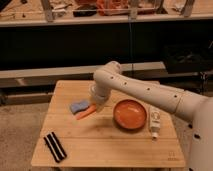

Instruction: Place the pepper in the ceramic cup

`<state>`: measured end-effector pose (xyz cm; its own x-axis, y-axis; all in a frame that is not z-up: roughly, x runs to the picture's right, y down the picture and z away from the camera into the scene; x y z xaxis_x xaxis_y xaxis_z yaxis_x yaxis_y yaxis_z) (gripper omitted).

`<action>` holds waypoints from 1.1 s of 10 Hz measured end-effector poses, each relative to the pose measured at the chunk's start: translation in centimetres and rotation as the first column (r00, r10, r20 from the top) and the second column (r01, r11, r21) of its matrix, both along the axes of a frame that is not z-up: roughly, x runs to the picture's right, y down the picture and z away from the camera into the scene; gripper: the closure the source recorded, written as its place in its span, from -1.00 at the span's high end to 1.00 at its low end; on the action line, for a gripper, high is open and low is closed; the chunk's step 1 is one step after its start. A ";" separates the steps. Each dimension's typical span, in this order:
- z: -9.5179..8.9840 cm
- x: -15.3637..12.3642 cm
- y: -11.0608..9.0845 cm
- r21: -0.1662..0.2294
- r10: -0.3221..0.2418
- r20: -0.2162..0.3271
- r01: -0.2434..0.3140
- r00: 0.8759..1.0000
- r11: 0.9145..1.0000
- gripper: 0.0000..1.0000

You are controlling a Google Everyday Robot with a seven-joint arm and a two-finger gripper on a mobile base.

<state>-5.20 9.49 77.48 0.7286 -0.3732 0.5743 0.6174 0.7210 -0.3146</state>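
My gripper (94,106) hangs over the left-centre of the wooden table (107,150), at the end of the white arm that reaches in from the right. It is shut on the stem end of the pepper (85,113), a slim orange-red piece that slants down to the left well above the tabletop. The pepper's tip sits beside a blue sponge-like pad (78,106). The ceramic cup is out of view; the arm covers part of the table behind the gripper.
A round orange-red plate (130,114) lies right of the gripper, and a white bottle (154,122) lies on its side just past the plate. A black striped object (55,146) rests near the front left corner. A dark shelf unit stands behind the table.
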 end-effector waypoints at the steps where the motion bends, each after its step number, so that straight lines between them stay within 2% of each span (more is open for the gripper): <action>1: -0.5 -0.1 -0.6 0.001 0.018 -0.004 -0.018 1.000 1.000 -1.00; 4: -0.1 0.5 -2.3 0.016 0.056 -0.010 -0.055 0.998 0.998 -0.99; 6: -0.3 0.8 -2.6 0.021 0.079 -0.021 -0.079 0.997 0.997 -0.88; 8: -0.8 2.1 -3.6 0.023 0.119 -0.042 -0.118 0.992 0.993 -0.88; 11: -0.8 2.0 -4.2 0.030 0.165 -0.060 -0.163 0.984 0.986 -0.88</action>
<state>-3.24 5.27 76.69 0.8153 -0.2591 0.5179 0.4697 0.8189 -0.3297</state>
